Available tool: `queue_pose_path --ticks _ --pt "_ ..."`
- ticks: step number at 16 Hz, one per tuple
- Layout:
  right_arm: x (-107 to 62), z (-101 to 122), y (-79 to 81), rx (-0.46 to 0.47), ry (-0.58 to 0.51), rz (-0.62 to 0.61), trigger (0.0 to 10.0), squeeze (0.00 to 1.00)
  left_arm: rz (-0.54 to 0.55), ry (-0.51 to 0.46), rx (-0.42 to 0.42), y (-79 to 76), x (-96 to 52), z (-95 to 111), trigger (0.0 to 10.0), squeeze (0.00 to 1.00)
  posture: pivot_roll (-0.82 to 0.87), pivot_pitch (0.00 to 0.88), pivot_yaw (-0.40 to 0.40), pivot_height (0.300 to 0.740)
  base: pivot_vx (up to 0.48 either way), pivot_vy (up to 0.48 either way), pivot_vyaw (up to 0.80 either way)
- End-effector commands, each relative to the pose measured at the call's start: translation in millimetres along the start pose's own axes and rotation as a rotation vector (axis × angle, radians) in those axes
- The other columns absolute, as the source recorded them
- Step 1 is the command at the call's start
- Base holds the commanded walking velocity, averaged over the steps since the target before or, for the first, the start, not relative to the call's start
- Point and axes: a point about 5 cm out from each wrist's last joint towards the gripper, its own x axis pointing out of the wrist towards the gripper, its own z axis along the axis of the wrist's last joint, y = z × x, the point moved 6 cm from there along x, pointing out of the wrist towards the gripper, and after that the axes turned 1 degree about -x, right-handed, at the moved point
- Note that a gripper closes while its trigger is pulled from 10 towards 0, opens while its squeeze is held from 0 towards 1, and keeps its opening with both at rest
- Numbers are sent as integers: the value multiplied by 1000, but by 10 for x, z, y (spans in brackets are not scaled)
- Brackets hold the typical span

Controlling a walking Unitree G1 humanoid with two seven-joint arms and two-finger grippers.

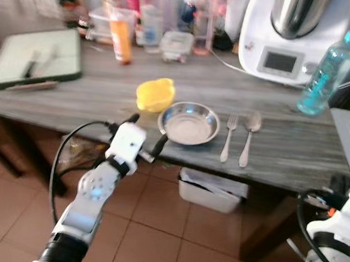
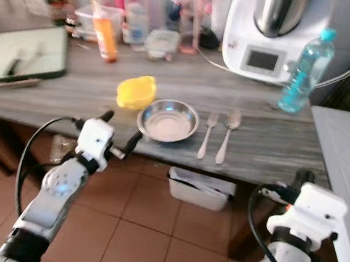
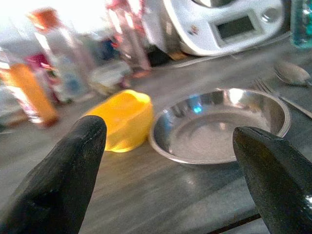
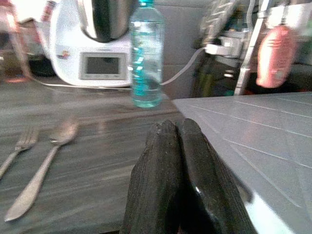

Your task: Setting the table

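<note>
Largely set, by the look of it: steel bowl (image 1: 189,123) near the bench (image 1: 284,154) front edge, fork (image 1: 228,138) and spoon (image 1: 249,137) just right of it; yellow cup (image 1: 155,94) touching the bowl's left rim, perhaps still to place; left gripper (image 1: 148,137) spread apart before the bowl; right gripper (image 4: 175,165) pressed together, empty, low off the bench's right end.

Light: bright daylight from the back of the worktop (image 1: 272,146), washing out the upper left of the left wrist view.
Glare: pale sheen on the grey wood; bright spots on the steel bowl (image 3: 224,126) and the spoon (image 1: 249,135).
Shadow: dim under the worktop, over the tiled floor (image 1: 165,229).
Blur: head views soft throughout, bottles (image 1: 143,10) at the back smeared; fork (image 4: 19,146) hazy in the right wrist view.
Focus: left end effector (image 3: 170,165) fingers loom dark and soft-edged; right end effector (image 4: 180,180) fingers nearly featureless black.
Colour: yellow cup (image 1: 155,94) saturated, slightly overexposed.
</note>
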Motion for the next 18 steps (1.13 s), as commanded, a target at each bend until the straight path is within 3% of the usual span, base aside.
queue_pose_path --ticks 1,8,10,14,15,18 --pt "23 -14 8 14 8 4 10000 0 -1 4 -1 -4 1 3 10000 0 -15 93 61 740 -307 0 0" --pt "161 -46 189 23 6 65 10000 0 23 9 5 117 32 6 10000 0 21 87 43 740 -314 0 0" --pt "174 -94 264 9 16 100 10000 0 7 1 7 90 31 9 10000 0 31 84 25 740 -306 0 0" --pt "222 -100 239 6 14 110 10000 0 37 16 -19 38 30 -34 10000 0 24 84 31 740 -285 0 0" --pt "199 -137 218 2 20 101 10000 0 16 15 -26 -28 49 -32 10000 0 23 79 38 740 -281 0 0" --pt "190 -127 264 10 14 104 10000 0 8 5 -26 -40 124 4 10000 0 7 68 43 740 -289 0 0"
